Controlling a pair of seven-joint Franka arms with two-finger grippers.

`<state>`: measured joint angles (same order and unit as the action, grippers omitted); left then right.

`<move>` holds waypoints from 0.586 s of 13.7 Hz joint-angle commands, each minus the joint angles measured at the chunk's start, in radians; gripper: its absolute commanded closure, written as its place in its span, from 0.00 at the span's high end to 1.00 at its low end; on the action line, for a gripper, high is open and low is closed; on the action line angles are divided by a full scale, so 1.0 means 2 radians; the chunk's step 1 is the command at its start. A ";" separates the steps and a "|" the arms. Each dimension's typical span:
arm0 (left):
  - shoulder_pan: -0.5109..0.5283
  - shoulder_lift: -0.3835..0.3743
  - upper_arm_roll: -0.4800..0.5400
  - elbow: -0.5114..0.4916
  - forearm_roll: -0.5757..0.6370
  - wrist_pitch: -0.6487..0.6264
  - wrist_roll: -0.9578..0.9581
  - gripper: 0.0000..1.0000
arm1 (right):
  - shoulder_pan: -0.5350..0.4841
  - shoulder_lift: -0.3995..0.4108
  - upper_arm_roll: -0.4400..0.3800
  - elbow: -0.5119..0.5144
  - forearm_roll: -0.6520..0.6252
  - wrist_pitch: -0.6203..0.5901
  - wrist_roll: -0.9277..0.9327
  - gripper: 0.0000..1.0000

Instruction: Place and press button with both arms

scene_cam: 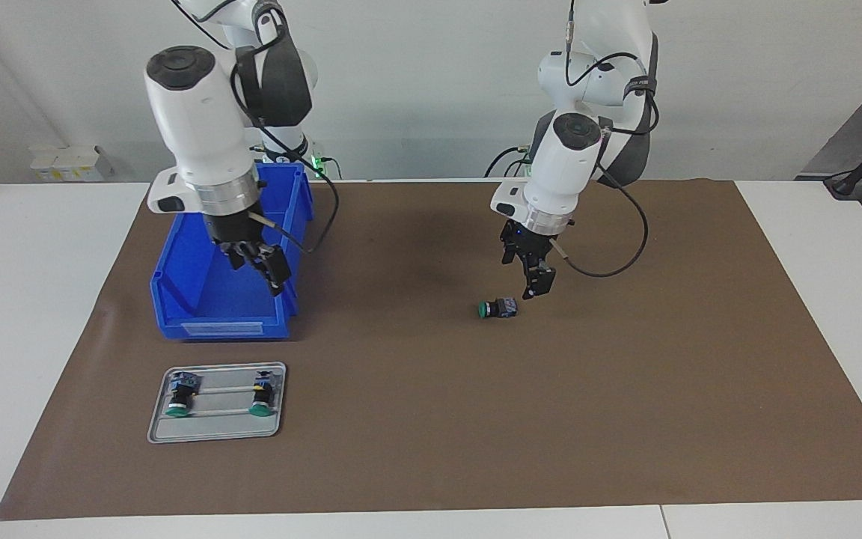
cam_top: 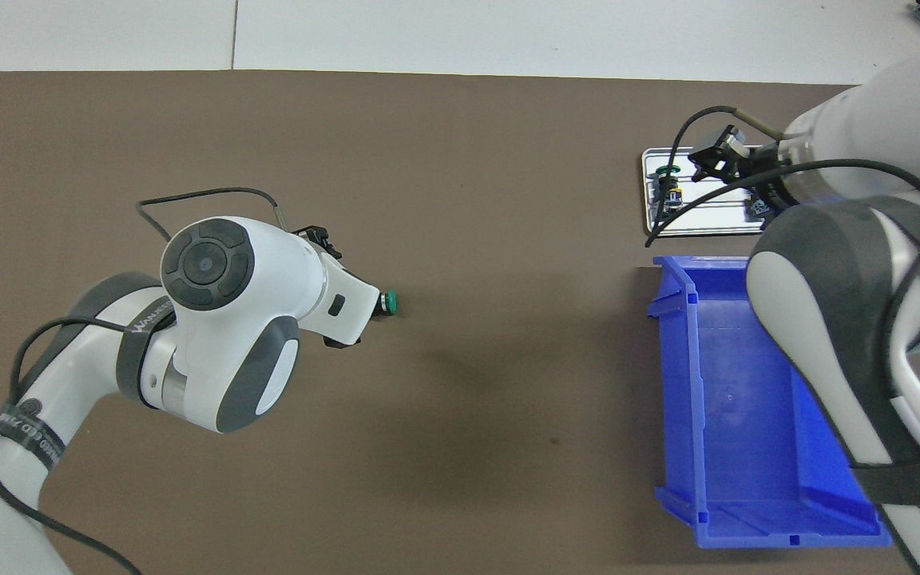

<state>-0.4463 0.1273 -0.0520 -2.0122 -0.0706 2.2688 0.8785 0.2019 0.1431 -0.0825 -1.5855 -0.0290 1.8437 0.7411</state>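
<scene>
Just above the brown mat (scene_cam: pixel 625 389), near the middle of the table, the left gripper (scene_cam: pixel 538 288) is hanging with its fingertips pointing down at the button (scene_cam: pixel 497 308) beside it. Its jaws are standing spread and are pinching nothing. The button is lying tipped on its side on the mat, green cap pointing toward the right arm's end of the table, a little apart from the fingertips. Lying loose and on its side, it is probably waiting to be picked up and set upright before anyone can press it. In the overhead view the left arm's wrist is covering most of the body, so only the green cap (cam_top: pixel 389 302) is showing.

Toward the other end, the right gripper (scene_cam: pixel 263 262) is high over a grey tray, its jaws likewise spread and empty. It is on the move, perhaps to do its part, whether steadying or pressing.

Farther from the robots than the bin, the small grey tray (scene_cam: pixel 215 430) is holding two more buttons (scene_cam: pixel 180 394) side by side, each lying with its green cap pointing away from the robots. The tray looks like the place where buttons are being lined up, which would explain why the loose one is sitting apart within the left arm's reach.
</scene>
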 commanded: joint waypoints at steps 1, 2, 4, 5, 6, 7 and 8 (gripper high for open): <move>-0.028 0.037 0.011 0.022 0.010 0.011 -0.015 0.99 | -0.049 -0.030 0.008 -0.019 0.021 -0.022 -0.089 1.00; -0.037 0.054 0.011 0.032 0.028 0.009 -0.034 0.99 | -0.065 -0.035 0.008 -0.018 0.026 -0.031 -0.126 1.00; -0.050 0.093 0.011 0.056 0.074 0.008 -0.096 1.00 | -0.085 -0.042 0.006 -0.013 0.026 -0.050 -0.205 1.00; -0.051 0.097 0.011 0.057 0.083 0.007 -0.109 1.00 | -0.086 -0.045 0.004 -0.008 0.023 -0.061 -0.224 1.00; -0.051 0.097 0.011 0.057 0.084 0.011 -0.111 1.00 | -0.082 -0.048 0.004 -0.001 0.015 -0.074 -0.230 1.00; -0.051 0.099 0.011 0.056 0.084 0.013 -0.111 1.00 | -0.080 -0.048 0.007 0.013 0.009 -0.089 -0.231 1.00; -0.051 0.104 0.011 0.054 0.084 0.015 -0.111 1.00 | -0.078 -0.047 0.009 0.027 0.002 -0.102 -0.232 1.00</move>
<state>-0.5335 0.3175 -0.0486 -1.9198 0.0697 2.2870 0.6808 0.0390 0.0595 -0.0797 -1.5717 -0.0035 1.6923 0.3014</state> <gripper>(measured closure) 0.000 0.000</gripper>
